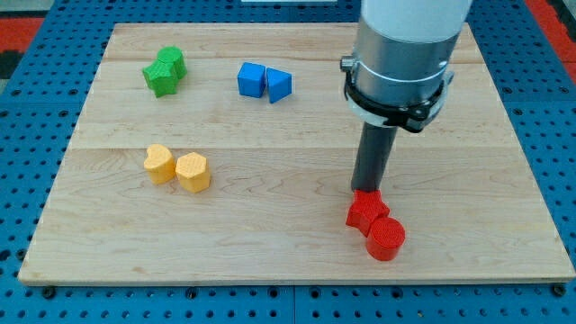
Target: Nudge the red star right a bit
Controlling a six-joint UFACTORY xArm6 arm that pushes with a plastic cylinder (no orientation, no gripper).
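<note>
The red star (365,211) lies near the view's bottom right, touching a red cylinder (386,238) just below and right of it. My tip (366,190) stands at the star's top edge, touching it or nearly so. The dark rod rises from there into the grey arm body at the view's top.
A wooden board (288,261) lies on a blue pegboard. Two green blocks (164,72) sit at the top left, a blue cube (250,79) and a blue wedge (278,85) at the top middle, and two yellow blocks (176,167) at the left.
</note>
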